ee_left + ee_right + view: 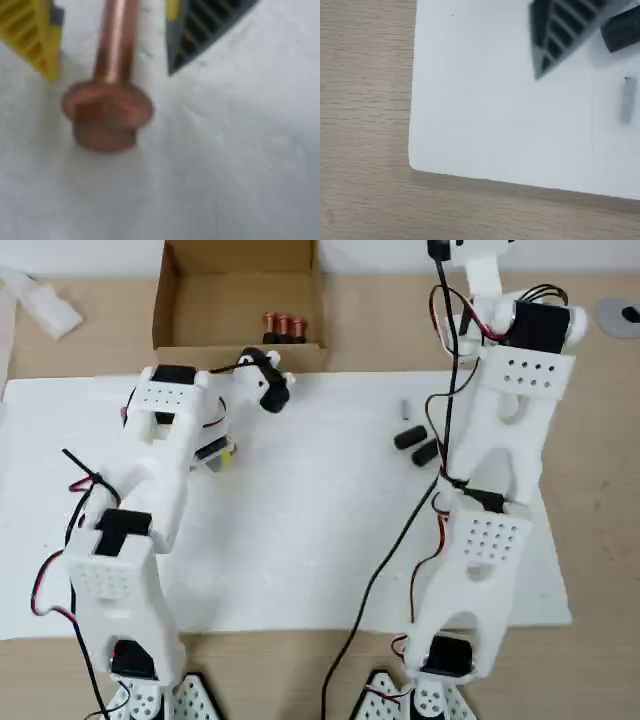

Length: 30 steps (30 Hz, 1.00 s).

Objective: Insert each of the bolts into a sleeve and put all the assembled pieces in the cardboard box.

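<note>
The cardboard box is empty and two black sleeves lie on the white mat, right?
Not quite. The cardboard box is not empty: the high view shows three copper pieces inside it. Two black sleeves do lie on the white mat.

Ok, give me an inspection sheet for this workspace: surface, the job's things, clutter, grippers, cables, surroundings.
Surface: white sheet on a wooden table.
Job's things: three copper pieces in the cardboard box; one copper bolt on the sheet; two black sleeves on the sheet, right of centre.
Clutter: small grey pin by the sleeves; white object and grey disc at the table's far edge.
Grippers: left gripper open around the bolt, gaps on both sides; right gripper near the sheet's corner.
Cables: black cable runs across the sheet.
Surroundings: wooden table around the sheet, cardboard box at the far edge.
</note>
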{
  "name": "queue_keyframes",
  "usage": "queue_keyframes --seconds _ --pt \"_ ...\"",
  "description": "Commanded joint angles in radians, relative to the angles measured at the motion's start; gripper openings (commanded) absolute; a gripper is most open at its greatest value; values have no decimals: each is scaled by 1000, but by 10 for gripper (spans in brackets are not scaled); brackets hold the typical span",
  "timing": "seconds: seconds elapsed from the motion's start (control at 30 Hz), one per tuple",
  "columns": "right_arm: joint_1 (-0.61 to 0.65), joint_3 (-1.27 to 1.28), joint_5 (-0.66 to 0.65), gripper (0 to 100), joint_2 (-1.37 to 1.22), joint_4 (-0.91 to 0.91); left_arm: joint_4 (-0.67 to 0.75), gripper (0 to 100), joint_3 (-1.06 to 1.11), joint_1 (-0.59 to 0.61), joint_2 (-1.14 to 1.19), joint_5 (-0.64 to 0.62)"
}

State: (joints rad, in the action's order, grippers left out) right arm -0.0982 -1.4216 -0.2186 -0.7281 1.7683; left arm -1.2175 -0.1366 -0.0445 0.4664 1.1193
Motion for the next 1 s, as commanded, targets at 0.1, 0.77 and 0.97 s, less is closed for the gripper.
queue_keyframes --seconds 0.1,0.77,0.97 --pt "-18 1 -9 383 70 18 -29 154 -166 -15 82 -8" --pt "-15 31 -3 383 74 20 -187 12 -224 -23 171 -5" --pt "-15 157 35 383 93 21 -304 14 -334 -25 125 -98"
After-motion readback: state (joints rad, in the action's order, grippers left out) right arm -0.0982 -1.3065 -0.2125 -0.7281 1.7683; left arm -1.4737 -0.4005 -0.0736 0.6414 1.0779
